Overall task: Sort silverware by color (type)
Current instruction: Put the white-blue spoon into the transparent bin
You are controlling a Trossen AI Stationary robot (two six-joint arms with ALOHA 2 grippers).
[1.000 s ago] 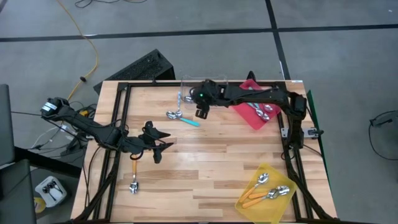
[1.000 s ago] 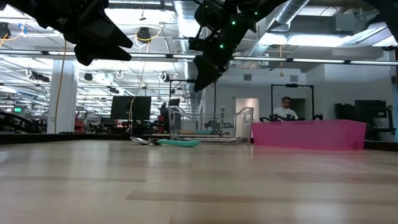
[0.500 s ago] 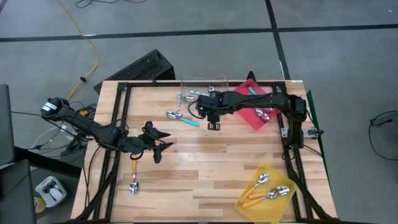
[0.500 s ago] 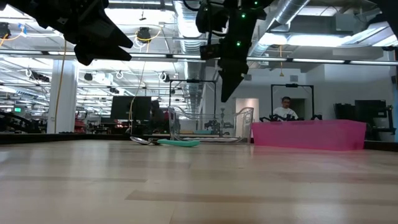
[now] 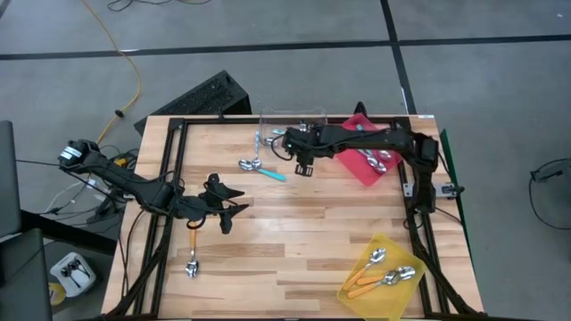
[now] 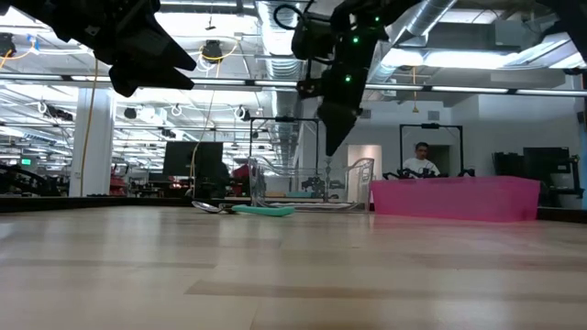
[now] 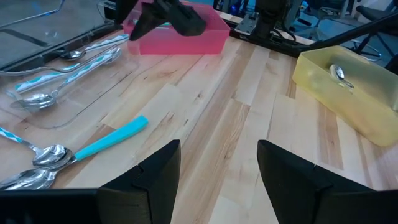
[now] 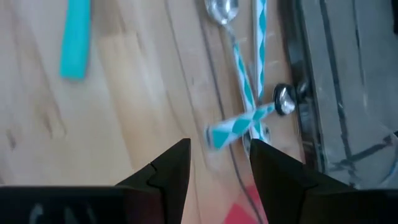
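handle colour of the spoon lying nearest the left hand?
Orange handle, clearest in the high view.

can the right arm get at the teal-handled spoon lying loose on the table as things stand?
Probably yes. The right hand is open and empty, hanging just beside the teal-handled spoon, which lies on bare wood outside the clear tray with another spoon's bowl resting against it.

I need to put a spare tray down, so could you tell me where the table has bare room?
The widest bare wood lies mid-table, between the left gripper, the red tray and the yellow tray. The far edge is crowded: the clear tray, the teal spoon and the right gripper. An orange spoon lies near-left.
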